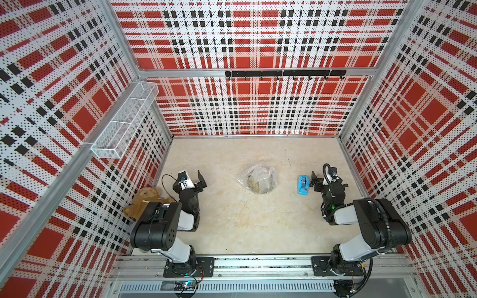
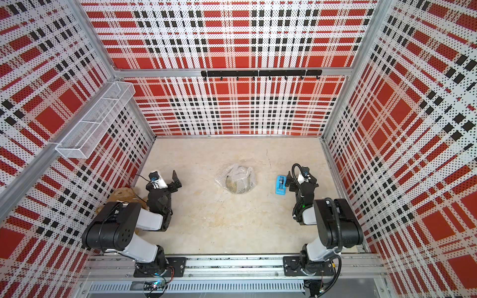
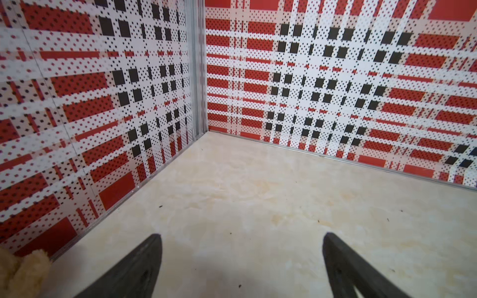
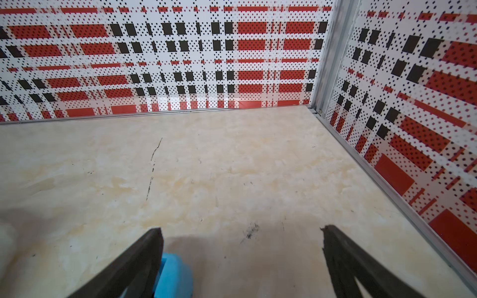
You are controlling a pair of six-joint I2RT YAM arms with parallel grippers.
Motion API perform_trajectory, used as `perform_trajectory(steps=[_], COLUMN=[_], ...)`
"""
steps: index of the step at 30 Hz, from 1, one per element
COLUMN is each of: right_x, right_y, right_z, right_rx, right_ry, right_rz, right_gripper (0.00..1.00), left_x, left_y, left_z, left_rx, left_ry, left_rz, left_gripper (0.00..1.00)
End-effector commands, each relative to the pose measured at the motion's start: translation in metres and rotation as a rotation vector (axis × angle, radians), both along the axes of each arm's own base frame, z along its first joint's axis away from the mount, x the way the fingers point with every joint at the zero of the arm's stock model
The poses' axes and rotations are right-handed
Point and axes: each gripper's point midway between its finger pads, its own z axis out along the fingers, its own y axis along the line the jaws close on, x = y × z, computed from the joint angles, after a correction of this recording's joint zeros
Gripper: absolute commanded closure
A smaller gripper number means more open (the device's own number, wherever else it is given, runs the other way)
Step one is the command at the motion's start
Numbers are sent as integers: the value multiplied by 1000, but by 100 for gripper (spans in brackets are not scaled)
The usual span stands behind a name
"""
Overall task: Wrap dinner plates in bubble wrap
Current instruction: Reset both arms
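Plaid walls box in a pale marbled table (image 1: 232,227). At far left a teddy bear (image 1: 144,200) lies by the left arm, whose left gripper (image 3: 241,238) is spread wide over bare table, holding nothing. At the centre the plate (image 1: 259,184) lies bundled in bubble wrap (image 1: 258,171), well apart from both arms. Further right, the blue tape dispenser (image 1: 303,185) stands just beside the right gripper (image 4: 241,232), also spread and empty. I judge the wrapping nearly done; next I'd check for loose folds and perhaps tape them.
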Motion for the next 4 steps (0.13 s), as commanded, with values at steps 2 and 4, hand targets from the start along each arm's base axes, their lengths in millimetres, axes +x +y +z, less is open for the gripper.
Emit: perform_trajectory(steps=[2,4], right_x=[3,2], right_y=[3,3], right_z=[4,7], right_rx=[-23,-25], right_ry=[-11,-31], right_rz=[24,24], right_gripper=[0,0], left_x=[0,0], left_y=[2,2], left_z=[11,11], left_rx=[12,9], left_ry=[-46,-47], left_rz=[17,18], left_gripper=[2,2])
